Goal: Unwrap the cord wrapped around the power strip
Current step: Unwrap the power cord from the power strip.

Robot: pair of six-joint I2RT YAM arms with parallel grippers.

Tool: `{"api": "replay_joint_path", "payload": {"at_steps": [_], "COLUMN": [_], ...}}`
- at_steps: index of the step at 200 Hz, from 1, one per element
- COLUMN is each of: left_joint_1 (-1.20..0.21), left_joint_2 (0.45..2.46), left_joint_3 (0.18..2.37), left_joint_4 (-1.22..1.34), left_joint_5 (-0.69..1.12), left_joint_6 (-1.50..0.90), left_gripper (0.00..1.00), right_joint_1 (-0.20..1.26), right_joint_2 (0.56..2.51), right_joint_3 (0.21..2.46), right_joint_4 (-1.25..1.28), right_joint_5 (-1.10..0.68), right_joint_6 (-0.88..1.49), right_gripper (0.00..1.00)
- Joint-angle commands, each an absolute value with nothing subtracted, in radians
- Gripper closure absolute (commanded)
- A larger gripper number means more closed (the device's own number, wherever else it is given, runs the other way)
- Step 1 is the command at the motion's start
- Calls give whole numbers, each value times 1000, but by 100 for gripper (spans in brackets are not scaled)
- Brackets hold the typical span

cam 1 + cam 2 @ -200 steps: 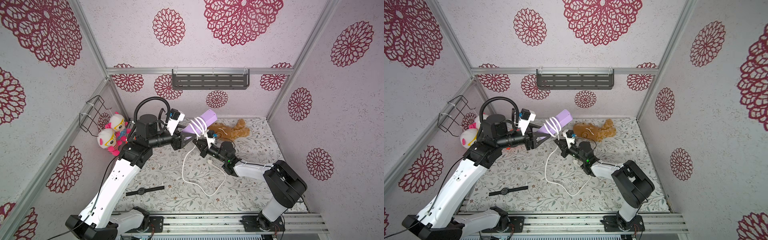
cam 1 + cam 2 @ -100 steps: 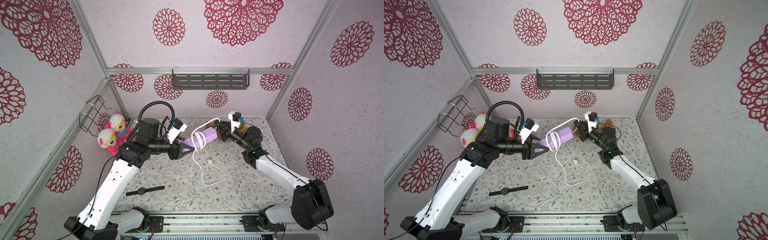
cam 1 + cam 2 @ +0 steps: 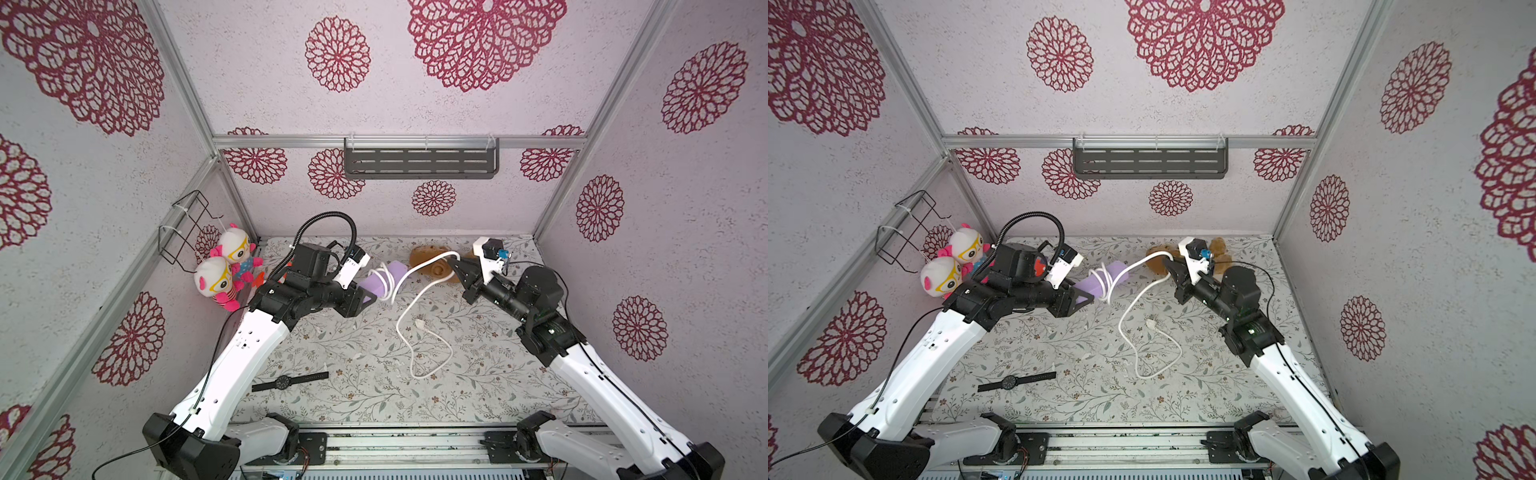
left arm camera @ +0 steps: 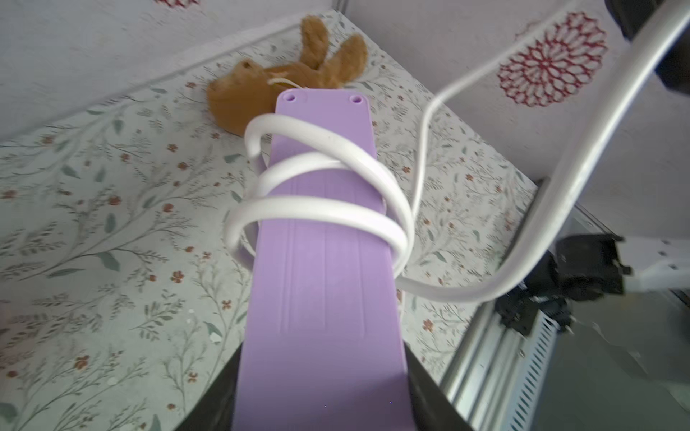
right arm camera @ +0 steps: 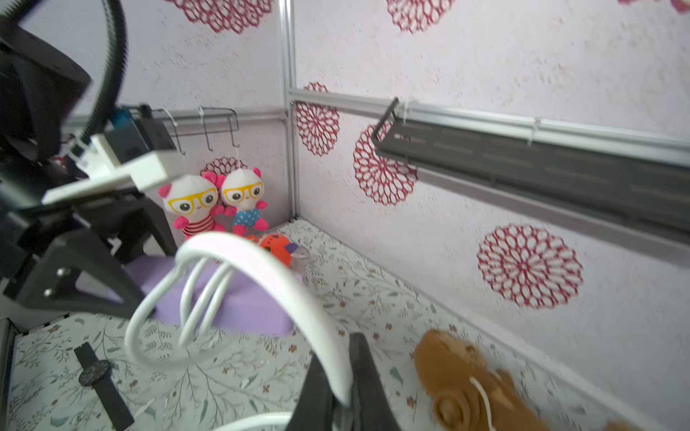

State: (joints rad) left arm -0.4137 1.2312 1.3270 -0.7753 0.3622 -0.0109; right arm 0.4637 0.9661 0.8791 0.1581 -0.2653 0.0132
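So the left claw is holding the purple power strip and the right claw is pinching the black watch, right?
Not the watch. The right gripper is pinching the white cord, as the right wrist view shows; the watch lies by itself on the table. The left gripper does hold the power strip.

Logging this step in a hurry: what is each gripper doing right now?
Left gripper: closed on the power strip.
Right gripper: closed on the cord.
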Motion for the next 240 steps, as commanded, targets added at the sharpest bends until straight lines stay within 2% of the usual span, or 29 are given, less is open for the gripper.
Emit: {"api": "replay_joint_path", "payload": {"at_steps": [1, 14, 45, 67, 85, 101, 140, 157, 183, 215, 240], "left_joint_1": [-404, -405, -405, -405, -403, -402, -405, -404, -401, -399, -399], "left_joint_2": [1135, 1127, 1101, 1057, 1045, 1042, 1071, 1104, 1162, 1164, 1146], "left_joint_3": [1337, 1355, 1377, 1354, 1351, 1330, 1267, 1257, 1263, 1281, 1318], "left_joint_4": [-509, -496, -524, -539, -651, -756, -914, -951, -933, -790, -695], "left_joint_5": [199, 250, 508, 688, 781, 828, 816, 721, 361, 36, -126], "left_joint_6": [-108, -131, -106, -98, -57, -11, 79, 101, 69, 35, 37], "left_gripper": [100, 100, 100, 100, 100, 100, 100, 100, 100, 100, 100], "right_joint_1": [460, 460, 441, 394, 356, 327, 239, 207, 165, 156, 156], "right_joint_2": [987, 1067, 1281, 1423, 1521, 1585, 1652, 1628, 1522, 1354, 1249], "right_joint_3": [779, 791, 958, 1124, 1303, 1455, 1746, 1807, 1784, 1587, 1395], "right_joint_4": [60, 47, 14, 15, -19, -65, -195, -240, -295, -392, -468], "right_joint_5": [-62, -58, 10, -27, -75, -113, -177, -186, -159, -61, 91], "right_joint_6": [201, 289, 406, 429, 421, 408, 379, 363, 316, 224, 136], "right_gripper": [100, 100, 100, 100, 100, 100, 100, 100, 100, 100, 100]}}
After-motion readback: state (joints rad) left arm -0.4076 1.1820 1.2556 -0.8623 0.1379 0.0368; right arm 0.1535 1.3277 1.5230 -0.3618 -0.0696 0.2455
